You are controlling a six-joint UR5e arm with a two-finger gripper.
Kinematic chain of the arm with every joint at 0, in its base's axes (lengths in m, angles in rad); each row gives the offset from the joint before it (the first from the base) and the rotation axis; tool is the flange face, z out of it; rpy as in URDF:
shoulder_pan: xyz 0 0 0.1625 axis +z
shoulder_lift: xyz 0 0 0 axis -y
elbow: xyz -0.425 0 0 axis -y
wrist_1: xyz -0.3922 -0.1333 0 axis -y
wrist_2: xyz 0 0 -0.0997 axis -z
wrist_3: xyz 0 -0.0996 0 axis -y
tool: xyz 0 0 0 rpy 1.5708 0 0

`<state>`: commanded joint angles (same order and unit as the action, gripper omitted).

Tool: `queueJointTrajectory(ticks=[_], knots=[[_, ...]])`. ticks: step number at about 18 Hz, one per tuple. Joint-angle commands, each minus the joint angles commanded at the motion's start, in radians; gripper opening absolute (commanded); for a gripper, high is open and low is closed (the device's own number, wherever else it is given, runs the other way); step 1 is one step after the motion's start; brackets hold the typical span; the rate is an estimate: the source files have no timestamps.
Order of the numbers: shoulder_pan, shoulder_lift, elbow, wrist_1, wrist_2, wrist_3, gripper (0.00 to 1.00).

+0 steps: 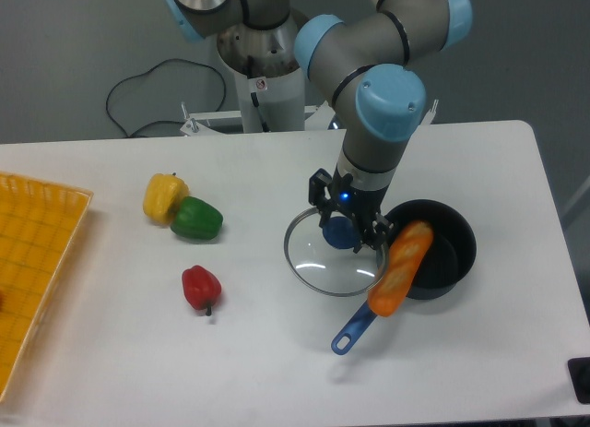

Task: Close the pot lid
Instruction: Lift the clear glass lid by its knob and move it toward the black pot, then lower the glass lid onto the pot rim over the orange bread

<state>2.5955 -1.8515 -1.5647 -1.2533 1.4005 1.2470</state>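
The round transparent glass lid (334, 254), edged by a thin metal rim and topped by a blue knob (338, 233), is being shown held up above the white table (277, 353), just beside the small round black saucepan (441, 252) on the side away from the table's right edge. The gripper (348, 226) is being held directly over the knob, with a finger seen on each side of it; the jaws are clamped on the knob.

An orange elongated bread-like item (401, 267) is being seen resting across the saucepan's near rim, reaching from inside the pan out over the base of the long blue handle (354, 329). This is judged to be the main obstacle: a lid lowered onto the pan is likely to be propped up by it on that side.

For the step in hand, the knob should be kept gripped squarely, the lid held level and high enough for its rim to pass over the pan's edge and the bread, then centred over the saucepan before being lowered slowly. A tilted carry is to be avoided, since the glass could slip within the fingers. A yellow pepper (164, 195), green pepper (196, 219) and red pepper (200, 287) are lying well apart from the saucepan, beyond the lid.
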Motion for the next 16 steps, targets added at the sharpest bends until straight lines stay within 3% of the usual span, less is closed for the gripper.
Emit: queueJointTrajectory(ticks=[9, 16], knots=[[0.098, -0.011, -0.009, 0.003, -0.041, 0.218, 0.37], [0.146, -0.018, -0.014, 0.003, -0.072, 0.302, 0.37]])
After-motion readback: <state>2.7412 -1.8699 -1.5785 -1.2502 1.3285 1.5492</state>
